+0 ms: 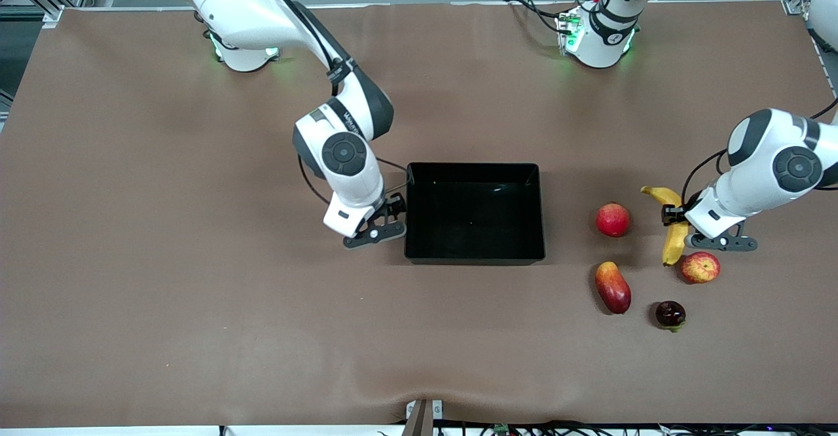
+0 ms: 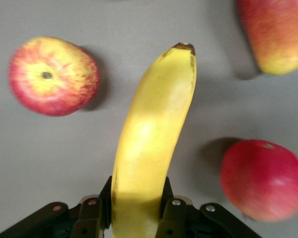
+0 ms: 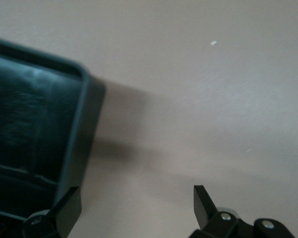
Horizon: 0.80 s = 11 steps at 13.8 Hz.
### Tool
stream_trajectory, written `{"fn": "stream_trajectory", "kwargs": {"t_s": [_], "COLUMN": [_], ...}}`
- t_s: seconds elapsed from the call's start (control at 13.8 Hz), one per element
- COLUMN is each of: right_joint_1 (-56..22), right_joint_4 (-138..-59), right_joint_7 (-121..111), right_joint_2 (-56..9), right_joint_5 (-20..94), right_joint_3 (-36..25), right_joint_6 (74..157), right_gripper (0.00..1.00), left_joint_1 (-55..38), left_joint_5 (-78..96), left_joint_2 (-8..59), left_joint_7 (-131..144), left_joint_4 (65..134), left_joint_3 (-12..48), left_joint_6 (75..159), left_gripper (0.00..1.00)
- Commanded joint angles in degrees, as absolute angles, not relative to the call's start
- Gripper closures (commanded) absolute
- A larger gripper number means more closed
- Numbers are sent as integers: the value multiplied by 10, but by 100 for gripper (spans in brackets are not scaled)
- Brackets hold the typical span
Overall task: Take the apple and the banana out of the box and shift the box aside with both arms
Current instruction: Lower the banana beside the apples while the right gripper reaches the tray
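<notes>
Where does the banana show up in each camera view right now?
Front view: banana beside the plain red fruit, toward the left arm's end of the table, in the left gripper.
Left wrist view: banana runs up the middle from the shut jaws.
Right wrist view: not in it.
Shared landmark: the apple beside the banana.

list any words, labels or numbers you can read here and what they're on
No text can be read.
Right arm wrist link: a line of small lettering, too small to read.
Black box, banana, apple and the other fruits: no labels visible.
</notes>
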<state>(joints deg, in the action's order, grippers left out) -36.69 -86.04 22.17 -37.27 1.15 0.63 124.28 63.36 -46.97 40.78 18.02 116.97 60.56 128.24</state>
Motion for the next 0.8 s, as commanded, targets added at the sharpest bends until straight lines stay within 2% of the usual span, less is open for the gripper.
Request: {"fn": "stream_trajectory", "kwargs": {"t_s": [0.0,0.22,0.29,0.36,0.51,0.58,0.72], "right_joint_1": [-402,-430,-433,-434,-433,-436,-454], "right_joint_4": [-852,-854,-854,-854,-855,-856,-858], "right_joint_7": [286,325,333,333,340,361,392], "right_joint_2": [-377,-384,-392,-394,-405,-408,-408], "right_joint_5": [18,18,18,18,19,19,18], "right_joint_3": [4,4,4,4,4,4,4], "right_joint_6": [1232,1240,1242,1245,1244,1242,1239], "right_gripper": [0,0,0,13,73,97,100], "left_joint_1": [615,592,577,561,522,504,495], "left_joint_5": [-523,-542,-541,-541,-539,-536,-536], "left_joint_2": [420,439,441,441,441,446,454], "left_joint_7": [181,182,185,186,184,185,182], "left_joint_4": [1190,1175,1166,1158,1133,1122,1108], "left_joint_3": [562,541,534,523,495,483,475], "left_joint_6": [1341,1350,1350,1350,1350,1350,1350], "left_gripper": [100,99,91,85,73,70,59]}}
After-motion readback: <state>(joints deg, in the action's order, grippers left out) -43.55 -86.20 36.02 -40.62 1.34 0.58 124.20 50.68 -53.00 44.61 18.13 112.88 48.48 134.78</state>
